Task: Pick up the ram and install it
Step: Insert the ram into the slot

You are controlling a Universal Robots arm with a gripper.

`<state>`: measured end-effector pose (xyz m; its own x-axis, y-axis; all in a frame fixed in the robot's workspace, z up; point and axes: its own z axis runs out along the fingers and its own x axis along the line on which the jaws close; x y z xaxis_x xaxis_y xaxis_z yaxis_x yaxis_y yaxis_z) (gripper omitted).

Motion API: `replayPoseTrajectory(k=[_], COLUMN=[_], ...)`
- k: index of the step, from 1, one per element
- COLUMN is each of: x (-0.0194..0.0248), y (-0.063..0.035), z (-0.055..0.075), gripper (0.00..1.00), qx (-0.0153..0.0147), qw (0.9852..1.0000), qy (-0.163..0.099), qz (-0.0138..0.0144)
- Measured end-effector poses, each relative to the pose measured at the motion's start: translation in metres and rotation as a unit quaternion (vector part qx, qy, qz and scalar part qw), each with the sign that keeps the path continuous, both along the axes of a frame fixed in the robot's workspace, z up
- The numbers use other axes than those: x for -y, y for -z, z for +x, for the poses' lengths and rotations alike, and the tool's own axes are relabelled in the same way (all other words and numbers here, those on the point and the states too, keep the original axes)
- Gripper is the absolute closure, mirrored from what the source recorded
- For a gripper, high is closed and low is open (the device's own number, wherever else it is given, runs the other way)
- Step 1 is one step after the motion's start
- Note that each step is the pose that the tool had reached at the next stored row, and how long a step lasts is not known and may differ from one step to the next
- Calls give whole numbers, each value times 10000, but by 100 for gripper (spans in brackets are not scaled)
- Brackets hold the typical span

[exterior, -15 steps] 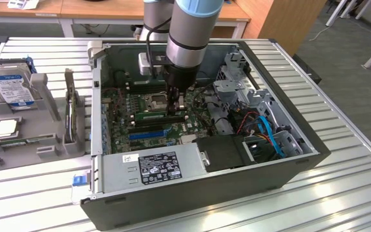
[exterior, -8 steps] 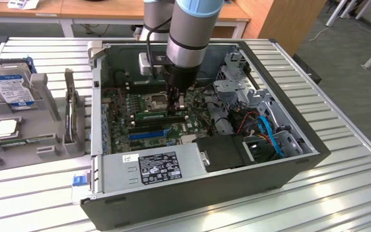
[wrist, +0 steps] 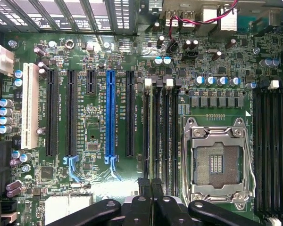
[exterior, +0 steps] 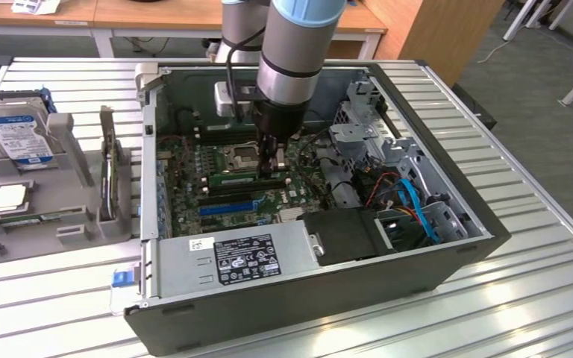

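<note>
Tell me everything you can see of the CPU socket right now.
The CPU socket is empty: a square bed of fine contacts, ringed by a silver metal frame with a wire lever. It lies flat on the green motherboard, with black memory slots on two opposite sides. Nothing touches it.

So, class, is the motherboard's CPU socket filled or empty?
Empty: the CPU socket shows a bare contact grid inside its metal frame.
</note>
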<state>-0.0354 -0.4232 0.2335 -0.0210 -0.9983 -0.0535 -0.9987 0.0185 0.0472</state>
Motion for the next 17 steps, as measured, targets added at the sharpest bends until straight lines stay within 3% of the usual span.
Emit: replayPoseTrajectory(k=[17], x=[0], y=[22], z=[0], gripper=[88], qx=[0], qw=[10000], qy=[-18], qz=[0])
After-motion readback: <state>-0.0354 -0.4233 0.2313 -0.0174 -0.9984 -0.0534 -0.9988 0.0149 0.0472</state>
